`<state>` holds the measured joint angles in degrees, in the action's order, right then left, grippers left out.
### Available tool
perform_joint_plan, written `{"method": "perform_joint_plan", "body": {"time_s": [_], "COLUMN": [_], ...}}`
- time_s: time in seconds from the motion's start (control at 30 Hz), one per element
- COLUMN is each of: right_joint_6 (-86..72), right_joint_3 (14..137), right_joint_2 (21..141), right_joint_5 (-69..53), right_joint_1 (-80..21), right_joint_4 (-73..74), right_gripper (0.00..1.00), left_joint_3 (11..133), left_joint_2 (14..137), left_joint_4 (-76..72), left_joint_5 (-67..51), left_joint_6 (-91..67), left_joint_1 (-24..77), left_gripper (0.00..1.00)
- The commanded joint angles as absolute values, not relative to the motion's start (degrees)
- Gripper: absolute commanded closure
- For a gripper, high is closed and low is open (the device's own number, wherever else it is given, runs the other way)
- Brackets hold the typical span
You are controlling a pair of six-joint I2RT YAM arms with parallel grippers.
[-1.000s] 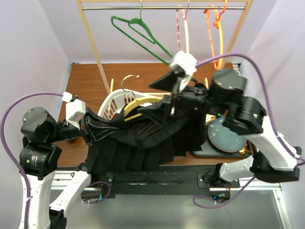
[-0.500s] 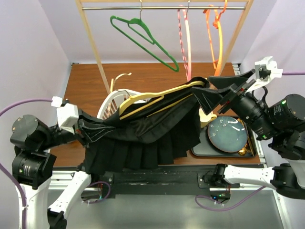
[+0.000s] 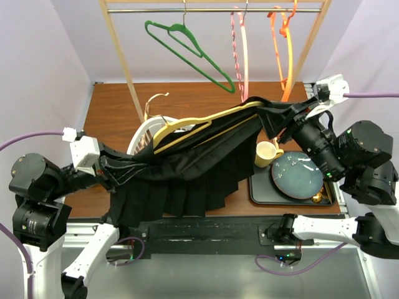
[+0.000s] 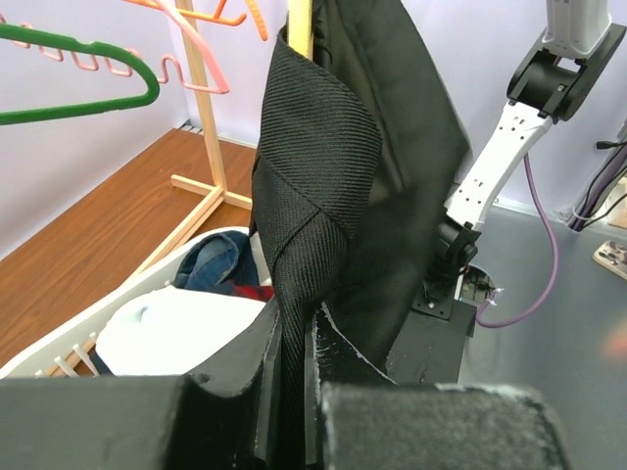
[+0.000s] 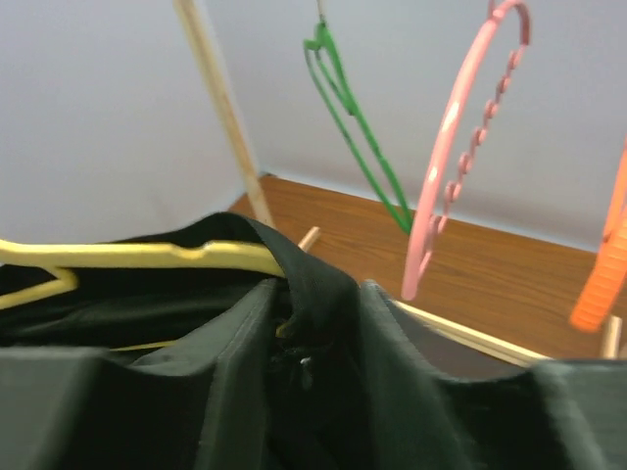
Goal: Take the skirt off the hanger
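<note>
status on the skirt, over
Both shut on the skirt, left claw and right claw holding it taut. Yellow hanger in waistband, not yet out. Nearby: cup by hem.

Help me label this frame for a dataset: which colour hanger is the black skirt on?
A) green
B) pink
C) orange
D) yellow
D: the yellow hanger runs through the black skirt, while the green hanger, pink hanger and orange hanger hang bare on the rail.

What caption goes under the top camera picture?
Left gripper and right gripper stretch a black skirt on its yellow hanger.
</note>
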<state>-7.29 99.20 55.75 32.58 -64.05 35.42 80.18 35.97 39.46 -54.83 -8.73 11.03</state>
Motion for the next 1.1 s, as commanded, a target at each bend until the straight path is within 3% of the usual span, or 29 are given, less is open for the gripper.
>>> {"method": "perform_joint_plan", "body": {"time_s": [0.0,0.1,0.57,0.8,1.07], "right_joint_6": [-4.84,-2.03,4.74,5.80,3.87], "right_joint_3": [96.51,94.14,96.32,105.37,106.61], "right_joint_2": [54.58,54.14,54.58,60.64,62.49], "right_joint_5": [40.33,47.61,57.65,64.24,64.69], "right_joint_1": [-64.25,-64.25,-64.25,-64.25,-64.16], "right_joint_4": [32.79,29.89,27.77,34.27,40.87], "right_gripper": [0.79,1.00,1.00,1.00,1.00], "left_joint_3": [83.58,84.98,89.29,91.32,94.39], "left_joint_2": [35.25,35.68,36.30,35.59,35.95], "left_joint_4": [35.33,35.86,36.65,37.70,36.39], "left_joint_5": [-52.30,-50.98,-55.01,-52.91,-52.91], "left_joint_6": [-8.09,-8.17,-5.89,-2.99,-3.69], "left_joint_1": [10.99,10.99,11.95,13.71,15.90], "left_gripper": [1.00,1.00,1.00,1.00,1.00]}}
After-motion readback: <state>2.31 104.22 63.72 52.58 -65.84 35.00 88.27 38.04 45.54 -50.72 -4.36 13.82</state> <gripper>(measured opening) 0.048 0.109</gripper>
